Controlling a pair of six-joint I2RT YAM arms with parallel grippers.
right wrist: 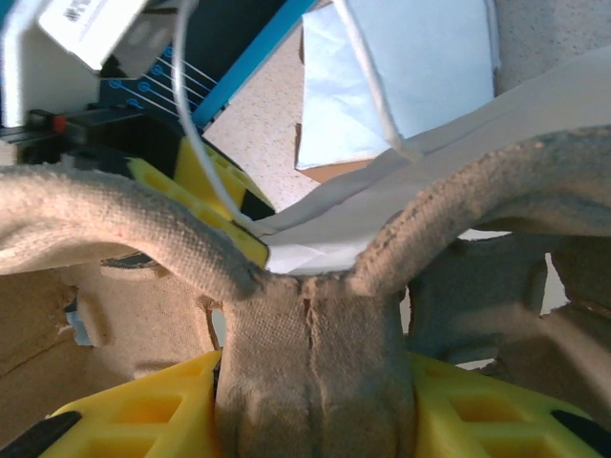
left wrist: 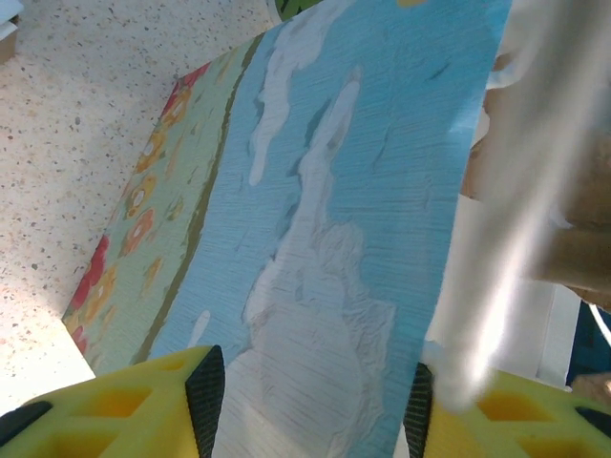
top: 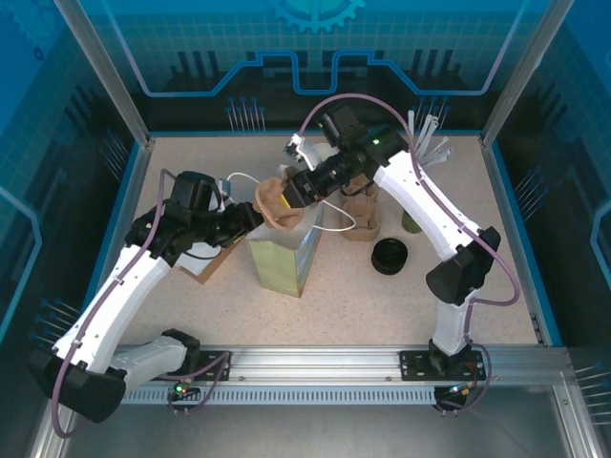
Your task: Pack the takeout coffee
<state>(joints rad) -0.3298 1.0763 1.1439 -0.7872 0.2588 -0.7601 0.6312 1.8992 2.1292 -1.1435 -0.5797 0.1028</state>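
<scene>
Holding a pulp carrier (top: 275,202) by its centre post, your right claw (right wrist: 315,405) is clamped on it above the mouth of the bag (top: 277,262); your left claw (left wrist: 310,405) sits at the bag's rim with its jaws apart, pinching nothing you can see; the coffee (top: 411,222), by the look of it the green cup half hidden beyond the right forearm, stands on the table (top: 363,305) well apart from the bag and near the black lids (top: 389,256); its own lid cannot be made out from here, nor whether it is filled.

Expect a light, soft-walled paper cup that dents easily; a hard squeeze could buckle the wall, pop the lid and spill; the paper should give fair grip, the plastic lid less.

Take it, on this showing, around the body below the lid, jaws level and the cup upright; never by the lid alone; close gently, only until the wall resists.
</scene>
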